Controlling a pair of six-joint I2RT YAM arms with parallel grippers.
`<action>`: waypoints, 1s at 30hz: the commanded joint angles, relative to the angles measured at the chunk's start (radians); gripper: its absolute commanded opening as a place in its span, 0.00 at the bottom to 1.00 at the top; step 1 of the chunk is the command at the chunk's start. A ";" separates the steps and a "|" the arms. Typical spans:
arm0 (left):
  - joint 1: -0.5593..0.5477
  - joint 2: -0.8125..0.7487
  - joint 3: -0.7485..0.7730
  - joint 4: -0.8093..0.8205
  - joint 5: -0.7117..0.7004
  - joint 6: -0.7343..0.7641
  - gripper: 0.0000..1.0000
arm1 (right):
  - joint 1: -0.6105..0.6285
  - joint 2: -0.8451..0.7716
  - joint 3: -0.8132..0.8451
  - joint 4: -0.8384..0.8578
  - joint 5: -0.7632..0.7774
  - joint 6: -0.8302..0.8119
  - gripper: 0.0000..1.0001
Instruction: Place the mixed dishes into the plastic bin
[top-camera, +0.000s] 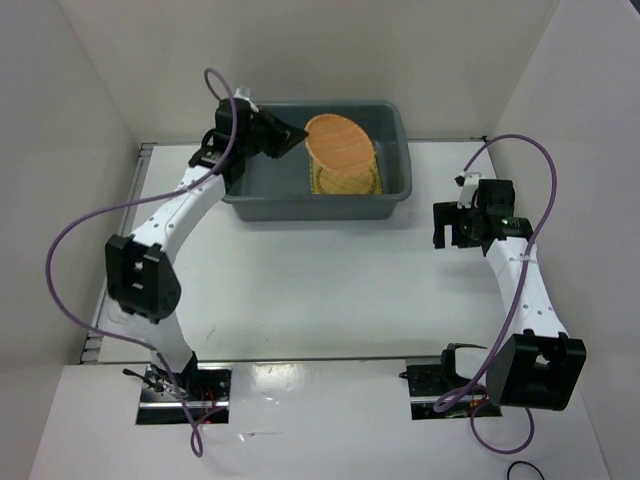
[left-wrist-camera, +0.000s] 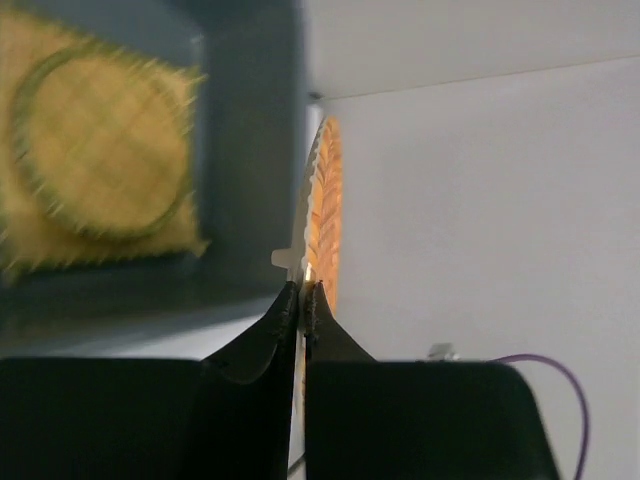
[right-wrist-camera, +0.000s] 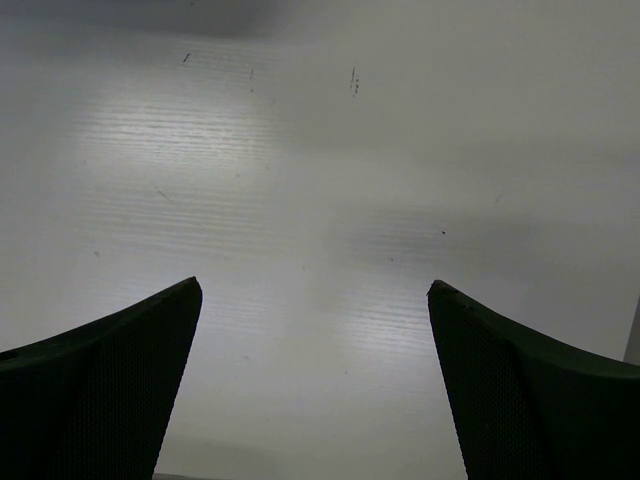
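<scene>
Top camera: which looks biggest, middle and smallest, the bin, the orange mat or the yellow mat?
1. The bin, plainly largest.
2 and 3. Unsure: the orange mat shows more than the yellow mat, but it is lifted nearer the camera and hides part of it.

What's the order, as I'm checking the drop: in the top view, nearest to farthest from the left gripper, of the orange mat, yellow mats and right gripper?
1. The orange mat: clamped in the jaws of the left gripper, above the bin.
2. The yellow mats: on the bin floor, underneath.
3. The right gripper: far right, outside the bin.
</scene>
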 joint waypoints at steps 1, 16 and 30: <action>-0.003 0.202 0.244 0.091 0.121 -0.031 0.00 | -0.005 -0.032 -0.009 0.046 0.022 0.000 0.98; 0.028 1.094 1.513 -0.501 0.275 0.085 0.00 | -0.023 -0.032 -0.019 0.067 0.040 0.000 0.98; 0.037 1.192 1.513 -0.628 0.313 0.074 0.00 | -0.033 -0.013 -0.019 0.067 0.040 0.000 0.98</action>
